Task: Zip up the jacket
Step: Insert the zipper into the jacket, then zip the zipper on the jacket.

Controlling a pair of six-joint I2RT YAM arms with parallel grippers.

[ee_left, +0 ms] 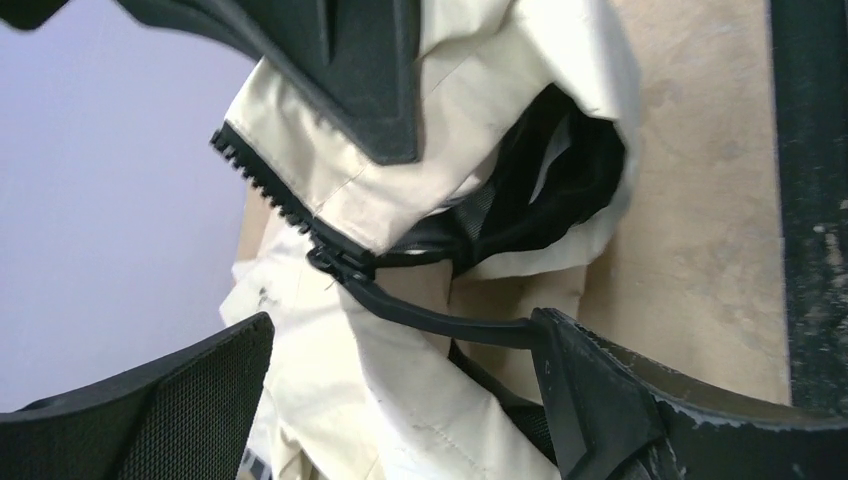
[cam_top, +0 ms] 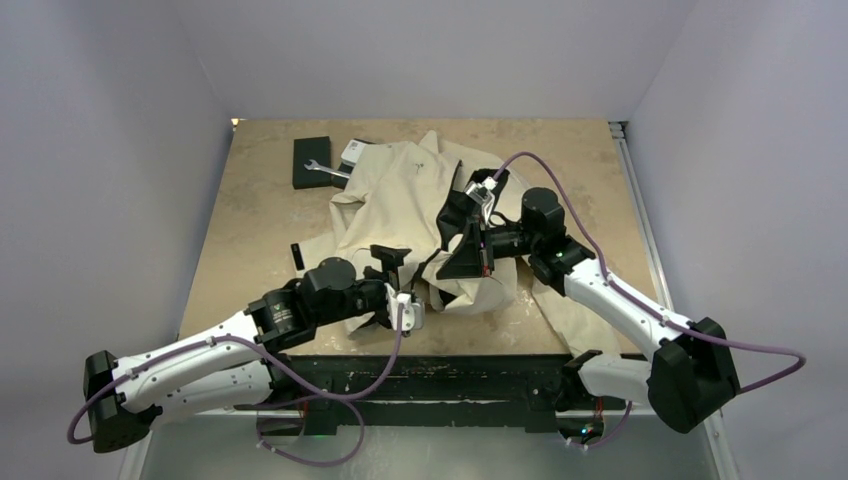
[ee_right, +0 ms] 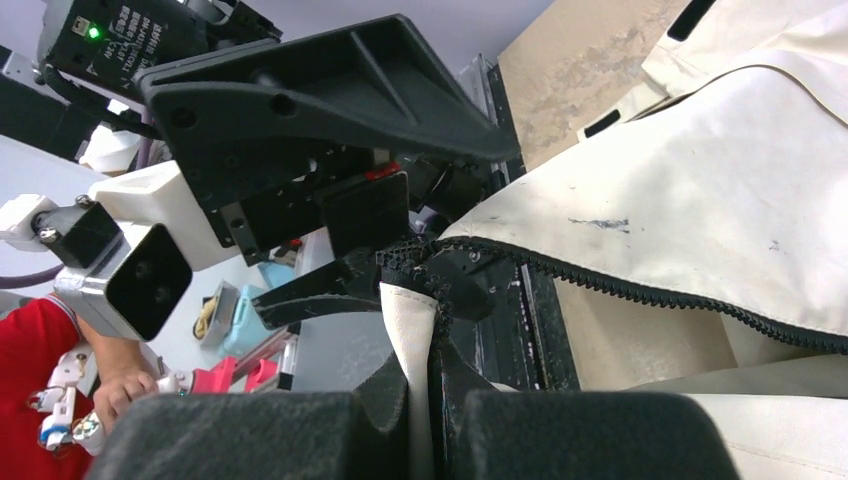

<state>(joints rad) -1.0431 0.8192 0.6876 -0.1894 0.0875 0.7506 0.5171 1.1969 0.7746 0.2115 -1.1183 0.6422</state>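
The cream jacket (cam_top: pixel 400 190) lies crumpled mid-table with its black lining showing. My right gripper (cam_top: pixel 478 235) is shut on the jacket's front edge beside the zipper teeth (ee_right: pixel 650 290), with cream fabric pinched between its pads (ee_right: pixel 435 400), and holds it lifted. My left gripper (cam_top: pixel 392 285) is open, its fingers wide apart around the jacket (ee_left: pixel 470 80) in the left wrist view. The black zipper slider (ee_left: pixel 340 262) sits at the end of the teeth. Its long pull tab (ee_left: pixel 440 320) reaches to the tip of my left gripper's right finger (ee_left: pixel 600 400).
A black box (cam_top: pixel 312 160) with a wrench (cam_top: pixel 328 171) on it and a white object (cam_top: pixel 353 150) lie at the back left. A small black strip (cam_top: pixel 297 255) lies left of the jacket. The table's black front rail (cam_top: pixel 450 365) runs below both grippers.
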